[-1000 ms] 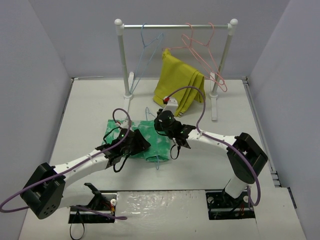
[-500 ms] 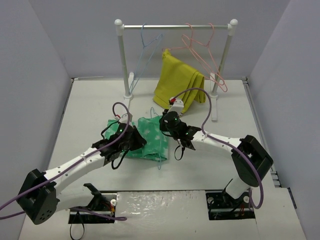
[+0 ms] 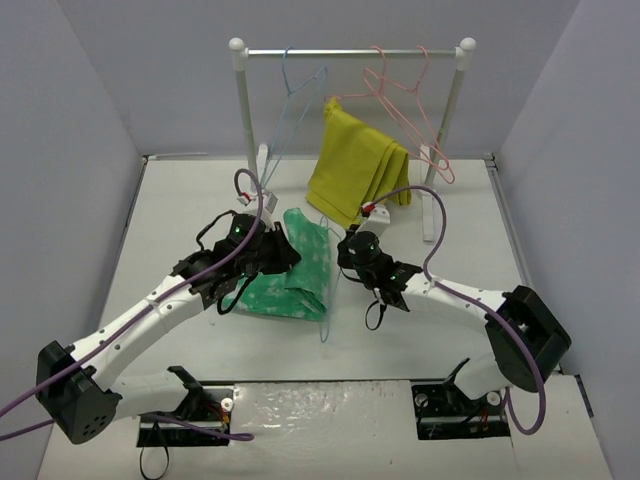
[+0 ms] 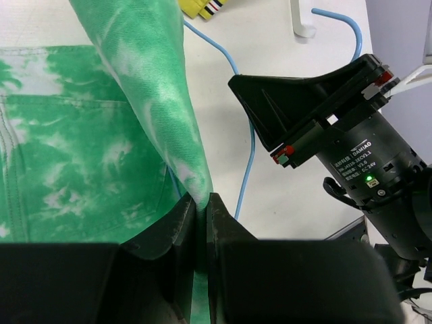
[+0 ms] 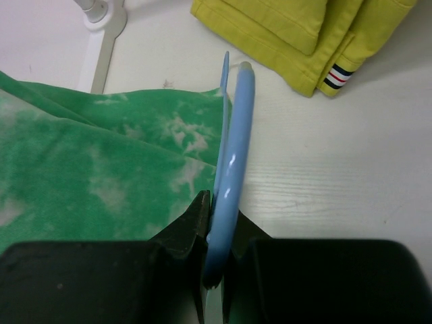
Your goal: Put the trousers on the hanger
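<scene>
The green, white-mottled trousers (image 3: 300,275) lie mid-table, one edge pulled up into a raised fold (image 4: 162,88). My left gripper (image 4: 201,201) is shut on that fold's top; from above it (image 3: 280,254) sits at the cloth's left side. The light-blue wire hanger (image 3: 325,305) runs along the trousers' right edge, its wire (image 4: 248,158) passing beside the lifted fold. My right gripper (image 5: 223,210) is shut on the hanger wire (image 5: 233,135), and from above it (image 3: 343,262) sits just right of the trousers (image 5: 94,175).
A white garment rack (image 3: 240,110) stands at the back, carrying another light-blue hanger (image 3: 290,100) and pink hangers (image 3: 405,95). A mustard-yellow folded garment (image 3: 355,170) drapes below the rail and onto the table (image 5: 304,34). The rack's foot (image 5: 101,27) is near the trousers.
My left gripper closed on the trousers' edge and lifted it up and toward the back, raising a fold. My right gripper moved right, carrying the hanger with it.
</scene>
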Available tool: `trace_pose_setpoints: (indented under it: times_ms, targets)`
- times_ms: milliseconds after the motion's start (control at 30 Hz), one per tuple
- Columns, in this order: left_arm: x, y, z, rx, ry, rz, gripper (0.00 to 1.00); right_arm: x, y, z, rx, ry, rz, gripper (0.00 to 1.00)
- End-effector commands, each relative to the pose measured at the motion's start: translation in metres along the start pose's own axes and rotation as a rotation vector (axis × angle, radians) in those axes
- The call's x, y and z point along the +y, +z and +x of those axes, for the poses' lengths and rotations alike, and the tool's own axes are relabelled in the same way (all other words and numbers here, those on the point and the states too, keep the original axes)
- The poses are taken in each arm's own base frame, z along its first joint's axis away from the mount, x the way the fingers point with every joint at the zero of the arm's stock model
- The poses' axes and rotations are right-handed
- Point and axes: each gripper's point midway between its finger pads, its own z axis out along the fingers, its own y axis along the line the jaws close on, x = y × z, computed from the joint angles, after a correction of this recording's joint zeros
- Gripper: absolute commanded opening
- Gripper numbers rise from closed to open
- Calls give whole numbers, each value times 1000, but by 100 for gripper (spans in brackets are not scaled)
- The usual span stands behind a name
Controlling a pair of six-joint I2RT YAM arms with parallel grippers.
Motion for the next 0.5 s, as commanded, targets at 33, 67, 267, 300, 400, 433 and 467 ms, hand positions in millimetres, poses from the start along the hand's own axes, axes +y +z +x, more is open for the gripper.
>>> trace_pose_setpoints:
  times_ms: [33,67,267,300,400,433,467]
  targets:
    - [-72,-33,-55,-143,98,170,0,-45,-7,-23,-82,17,125,0]
    - [-82,-38,-59,-153,113,183,0,-50,-9,-25,-85,21,131,0]
    - [-108,-52,-75,-197,117,233,0,-66,-13,-24,-82,16,161,0]
    - [-111,-56,-80,-208,120,237,0,-68,-14,-23,-82,16,166,0]
    - [-117,-62,-88,-225,125,246,0,-74,-15,-20,-76,13,179,0]
    - [-120,-65,-92,-232,128,252,0,-76,-15,-18,-73,11,184,0]
    - [-122,-66,-93,-233,130,257,0,-78,-14,-17,-71,11,189,0]
